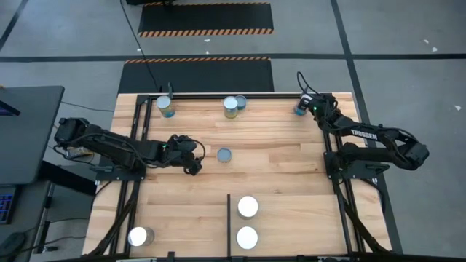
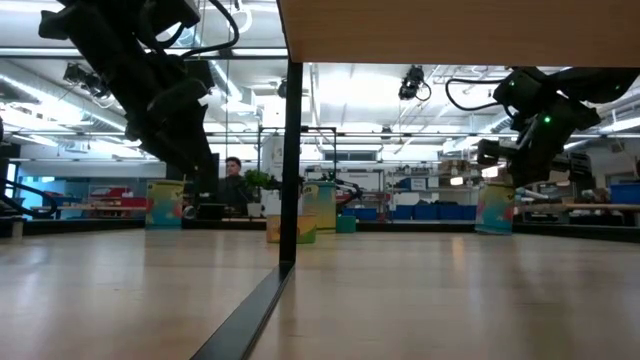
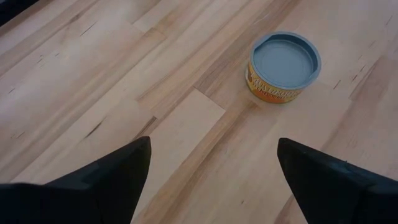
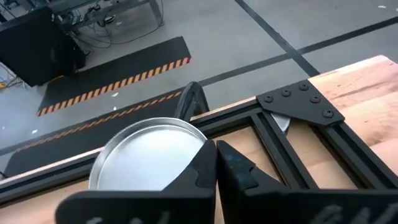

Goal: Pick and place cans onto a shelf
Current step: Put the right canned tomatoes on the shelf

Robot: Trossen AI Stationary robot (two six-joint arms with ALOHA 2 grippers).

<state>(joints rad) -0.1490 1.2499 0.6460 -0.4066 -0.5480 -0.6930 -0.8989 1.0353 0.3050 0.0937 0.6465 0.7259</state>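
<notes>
A low can (image 3: 283,67) with a dull blue-grey top stands at mid-table (image 1: 224,154). My left gripper (image 3: 211,168) hovers open just left of it (image 1: 195,161), with nothing between its fingers. At the far right corner, my right gripper (image 4: 215,167) is at a silver-topped can (image 4: 146,155), (image 1: 301,108). Three more cans (image 1: 166,106), (image 1: 234,106) stand along the far edge. Two bright-topped cans (image 1: 247,207), (image 1: 247,237), (image 1: 140,236) stand on the shelf (image 1: 182,218) at the near side; a third stands on the table to its left. My right gripper's shut fingers (image 4: 239,171) lie over the silver-topped can's rim (image 4: 198,144) in the right wrist view. They slant down from the table's right side. I cannot tell whether they touch the can.
Black metal frame bars and a corner bracket (image 4: 298,102) run just beyond the right gripper. A black bar (image 1: 229,218) runs along the shelf's left edge. In the low view the shelf's post (image 2: 290,160) stands in the foreground. Bare wood lies between the mid-table can and the far row.
</notes>
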